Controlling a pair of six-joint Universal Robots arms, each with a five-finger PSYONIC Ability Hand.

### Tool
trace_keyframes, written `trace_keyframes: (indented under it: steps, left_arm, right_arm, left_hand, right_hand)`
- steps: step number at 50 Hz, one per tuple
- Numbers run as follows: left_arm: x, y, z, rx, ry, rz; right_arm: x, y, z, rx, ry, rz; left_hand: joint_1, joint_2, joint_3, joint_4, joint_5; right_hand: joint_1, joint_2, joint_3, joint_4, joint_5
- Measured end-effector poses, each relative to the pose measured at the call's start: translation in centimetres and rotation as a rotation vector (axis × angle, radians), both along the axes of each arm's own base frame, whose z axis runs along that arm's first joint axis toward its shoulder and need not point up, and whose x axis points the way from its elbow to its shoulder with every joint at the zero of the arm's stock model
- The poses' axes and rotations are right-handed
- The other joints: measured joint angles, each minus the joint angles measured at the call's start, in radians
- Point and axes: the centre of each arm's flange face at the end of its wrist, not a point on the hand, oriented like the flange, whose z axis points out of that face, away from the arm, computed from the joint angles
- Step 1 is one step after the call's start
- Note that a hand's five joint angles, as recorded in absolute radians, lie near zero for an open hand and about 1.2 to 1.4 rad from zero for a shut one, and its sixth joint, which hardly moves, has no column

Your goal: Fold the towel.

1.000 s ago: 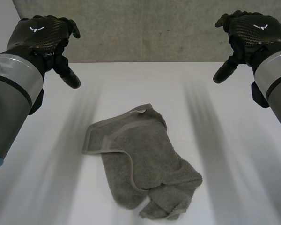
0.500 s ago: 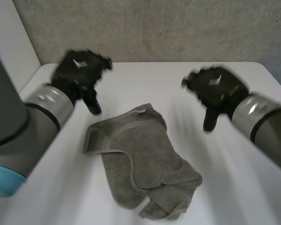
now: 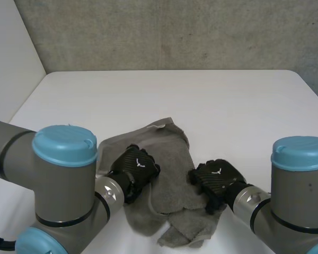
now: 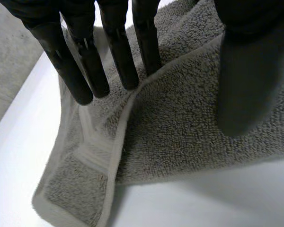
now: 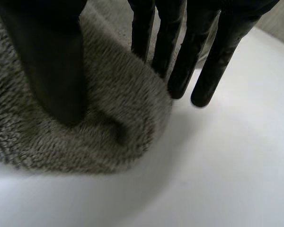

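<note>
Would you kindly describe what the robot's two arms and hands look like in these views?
Both arms are thick grey cylinders with round light-blue caps at the joints and a silver ring at each wrist. The left robot hand and right robot hand are black with a woven sheen, each bearing a small white emblem on its back. Their fingers are slim, dark rods.

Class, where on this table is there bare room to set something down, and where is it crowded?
Bare: the wide table strip between the towel and the grey wall, and the side past the right hand. Crowded: the near middle, where the left hand and right hand are at the towel.
</note>
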Motion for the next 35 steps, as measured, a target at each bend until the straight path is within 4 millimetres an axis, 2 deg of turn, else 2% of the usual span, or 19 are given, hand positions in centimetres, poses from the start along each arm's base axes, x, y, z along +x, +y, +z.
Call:
trace_keyframes:
  steps: [2, 3, 4, 5, 6, 7, 9, 11, 14, 17, 21, 25, 27, 28, 30, 31, 32, 33, 35]
  left_arm:
    - [-0.1, -0.1, -0.2, 0.004, 0.003, 0.004]
    - [-0.1, -0.2, -0.3, 0.002, 0.008, 0.006]
    - [-0.2, -0.2, -0.3, 0.0, 0.013, 0.008]
    - [-0.3, -0.4, -0.2, -0.006, 0.022, 0.01]
    - [-0.4, -0.5, -0.1, -0.013, 0.035, 0.012]
    - [-0.5, -0.6, 0.0, -0.021, 0.047, 0.014]
    - [-0.7, -0.8, 0.1, -0.033, 0.065, 0.017]
    - [-0.9, -1.1, 0.3, -0.052, 0.095, 0.02]
    - [-1.3, -1.6, 0.7, -0.084, 0.151, 0.03]
    - [-1.4, -1.9, 1.0, -0.089, 0.199, 0.045]
    - [-1.3, -1.9, 1.7, -0.072, 0.264, 0.071]
    - [-1.0, -1.8, 2.2, -0.045, 0.32, 0.096]
    - [-0.9, -1.7, 2.2, -0.035, 0.336, 0.104]
    - [-0.9, -1.7, 2.2, -0.03, 0.343, 0.109]
    - [-0.9, -1.8, 2.1, -0.027, 0.35, 0.113]
    - [-0.8, -1.8, 2.0, -0.026, 0.355, 0.116]
    - [-0.8, -1.9, 1.9, -0.027, 0.359, 0.119]
    - [-0.9, -1.9, 1.8, -0.029, 0.363, 0.121]
    - [-0.9, -2.0, 1.7, -0.034, 0.369, 0.123]
  right_arm:
    - [0.1, -0.1, -0.3, 0.014, -0.002, -0.007]
    - [0.1, -0.3, -0.3, 0.014, -0.007, -0.013]
    - [0.2, -0.4, -0.3, 0.012, -0.01, -0.016]
    - [0.2, -0.7, -0.1, 0.003, -0.016, -0.02]
    - [0.4, -1.2, 0.3, -0.016, -0.028, -0.025]
    - [0.5, -1.6, 0.6, -0.035, -0.038, -0.029]
    - [0.7, -2.2, 1.3, -0.067, -0.055, -0.033]
    - [1.2, -3.3, 2.8, -0.133, -0.087, -0.037]
    - [2.3, -5.6, 6.4, -0.265, -0.154, -0.042]
    - [3.1, -7.4, 8.5, -0.325, -0.18, -0.05]
    - [4.0, -9.7, 8.6, -0.316, -0.155, -0.066]
    - [4.7, -11.9, 5.8, -0.245, -0.04, -0.082]
    - [4.8, -12.7, 4.6, -0.229, 0.011, -0.092]
    - [4.9, -13.2, 3.7, -0.224, 0.05, -0.103]
    - [4.8, -13.6, 3.2, -0.226, 0.081, -0.12]
    - [4.8, -14.0, 2.7, -0.234, 0.11, -0.141]
    - [4.7, -14.1, 2.5, -0.241, 0.13, -0.161]
    - [4.5, -14.3, 2.4, -0.25, 0.146, -0.18]
    - [4.3, -14.2, 2.5, -0.263, 0.159, -0.203]
  left_hand:
    - [0.152, 0.136, 0.137, 0.136, 0.148]
    - [0.277, 0.279, 0.28, 0.282, 0.283]
    - [0.356, 0.358, 0.36, 0.363, 0.36]
    - [0.543, 0.542, 0.55, 0.552, 0.543]
    - [0.678, 0.673, 0.683, 0.683, 0.671]
    - [0.695, 0.733, 0.747, 0.736, 0.715]
    - [0.695, 0.752, 0.774, 0.752, 0.724]
    - [0.695, 0.752, 0.781, 0.752, 0.724]
    - [0.695, 0.752, 0.782, 0.752, 0.724]
    - [0.695, 0.752, 0.783, 0.752, 0.724]
    - [0.695, 0.753, 0.785, 0.752, 0.724]
    - [0.695, 0.753, 0.786, 0.752, 0.724]
    - [0.695, 0.753, 0.786, 0.752, 0.724]
    - [0.695, 0.753, 0.786, 0.752, 0.724]
    - [0.695, 0.755, 0.786, 0.752, 0.724]
    - [0.694, 0.745, 0.767, 0.742, 0.72]
    - [0.635, 0.66, 0.68, 0.663, 0.664]
    - [0.549, 0.563, 0.576, 0.56, 0.575]
    - [0.383, 0.393, 0.407, 0.387, 0.409]
  right_hand:
    - [0.131, 0.128, 0.132, 0.134, 0.131]
    - [0.335, 0.354, 0.335, 0.344, 0.342]
    - [0.396, 0.437, 0.43, 0.441, 0.437]
    - [0.471, 0.528, 0.521, 0.536, 0.529]
    - [0.509, 0.544, 0.552, 0.573, 0.555]
    - [0.516, 0.544, 0.555, 0.584, 0.556]
    - [0.516, 0.544, 0.555, 0.584, 0.556]
    - [0.517, 0.544, 0.555, 0.584, 0.556]
    - [0.525, 0.544, 0.555, 0.584, 0.556]
    - [0.526, 0.544, 0.555, 0.584, 0.556]
    - [0.526, 0.544, 0.557, 0.584, 0.556]
    - [0.521, 0.54, 0.554, 0.577, 0.551]
    - [0.419, 0.419, 0.436, 0.443, 0.429]
    - [0.247, 0.235, 0.257, 0.26, 0.248]
    - [-0.002, 0.005, 0.033, 0.037, 0.013]
    - [-0.201, -0.22, -0.183, -0.18, -0.219]
    - [-0.389, -0.397, -0.363, -0.359, -0.403]
    - [-0.462, -0.481, -0.46, -0.459, -0.496]
    - [-0.507, -0.513, -0.506, -0.498, -0.523]
